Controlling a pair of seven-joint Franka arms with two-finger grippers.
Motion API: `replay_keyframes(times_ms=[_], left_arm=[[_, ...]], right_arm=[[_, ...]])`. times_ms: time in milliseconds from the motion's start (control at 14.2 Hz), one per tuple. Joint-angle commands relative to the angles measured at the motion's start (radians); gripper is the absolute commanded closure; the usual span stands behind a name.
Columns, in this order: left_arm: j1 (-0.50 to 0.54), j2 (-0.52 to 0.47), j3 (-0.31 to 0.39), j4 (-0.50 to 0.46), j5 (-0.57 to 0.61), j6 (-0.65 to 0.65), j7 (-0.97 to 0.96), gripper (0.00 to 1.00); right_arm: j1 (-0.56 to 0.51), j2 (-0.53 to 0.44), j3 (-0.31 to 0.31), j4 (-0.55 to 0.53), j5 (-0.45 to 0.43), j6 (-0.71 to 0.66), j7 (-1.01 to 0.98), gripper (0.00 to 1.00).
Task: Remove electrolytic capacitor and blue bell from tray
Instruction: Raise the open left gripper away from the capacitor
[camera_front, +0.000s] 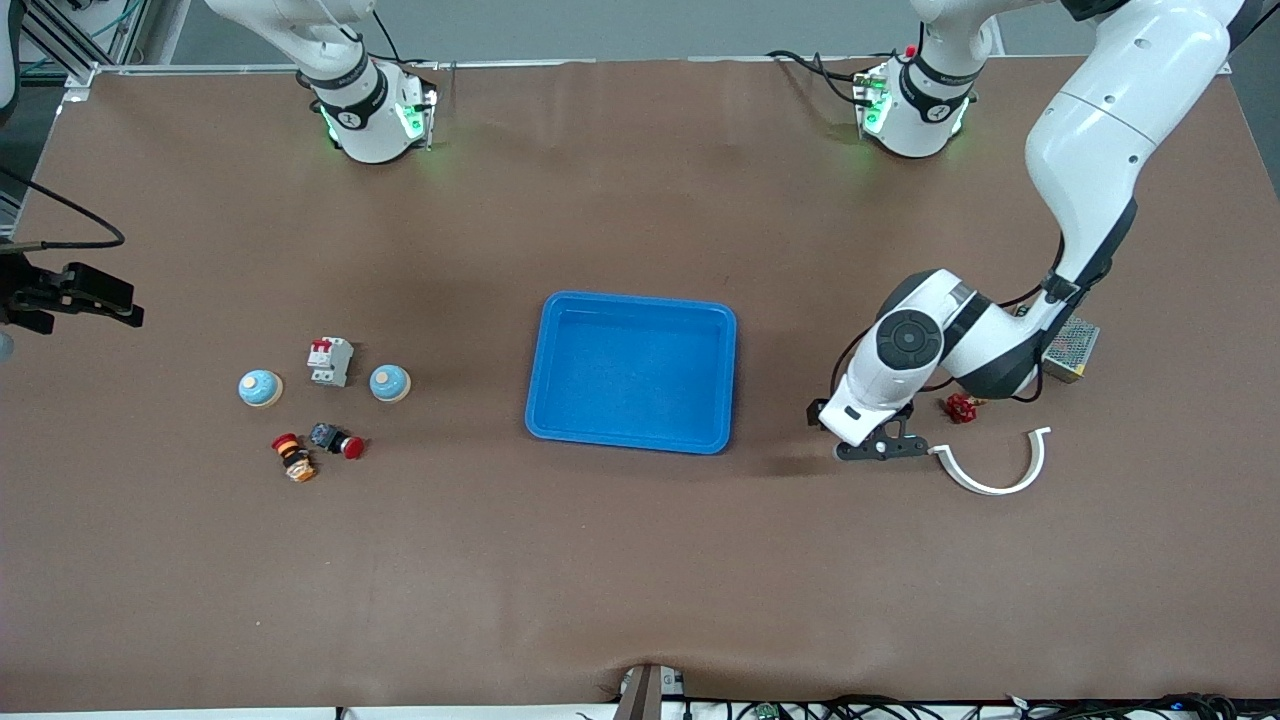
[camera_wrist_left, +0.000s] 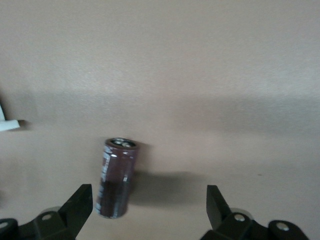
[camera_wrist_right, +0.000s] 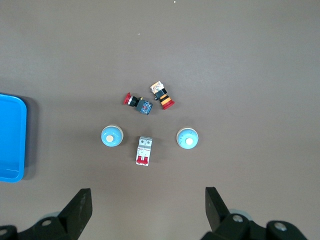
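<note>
Left hand is low at the worktop, fingers wide around an upright brown cylindrical capacitor; right hand waits high, wide.

A white circuit breaker lies near two red push buttons; a white curved bracket, a red connector and a metal-cased power supply lie toward the left arm's end.

A matte brown surface fills nearly the whole view, evenly lit, with grey floor and a metal frame at one upper corner
</note>
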Motion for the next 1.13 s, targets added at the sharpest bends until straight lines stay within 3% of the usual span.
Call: replay_keyframes(times_ms=[0, 282, 353, 423, 494, 564, 776, 1058], left_arm=[[-0.030, 0.012, -0.001, 0.025, 0.008, -0.012, -0.054, 0.00], [-0.091, 0.027, 0.025, 0.071, 0.007, -0.012, -0.131, 0.00], [-0.128, 0.039, 0.046, 0.095, 0.005, -0.012, -0.160, 0.10], [-0.166, 0.050, 0.075, 0.123, 0.004, -0.014, -0.197, 0.35], [-0.199, 0.059, 0.101, 0.144, 0.002, -0.014, -0.221, 0.81], [-0.225, 0.064, 0.120, 0.163, -0.005, -0.020, -0.223, 1.00], [-0.260, 0.096, 0.131, 0.207, -0.025, -0.032, -0.224, 1.00], [-0.293, 0.156, 0.132, 0.346, -0.108, -0.083, -0.228, 1.00]], right_arm=[[0.015, -0.034, -0.005, -0.001, 0.012, -0.013, 0.023, 0.00], [0.070, -0.098, -0.058, -0.095, 0.014, 0.028, 0.036, 0.00], [0.068, -0.115, -0.061, -0.115, 0.015, 0.038, 0.036, 0.00], [0.058, -0.117, -0.061, -0.118, 0.020, 0.039, 0.036, 0.00], [0.040, -0.117, -0.060, -0.118, 0.038, 0.042, 0.036, 0.00], [0.014, -0.115, -0.051, -0.119, 0.057, 0.047, 0.034, 0.00], [-0.026, -0.112, -0.006, -0.119, 0.061, 0.053, 0.033, 0.00], [-0.015, -0.106, -0.006, -0.115, 0.055, 0.055, 0.033, 0.00]])
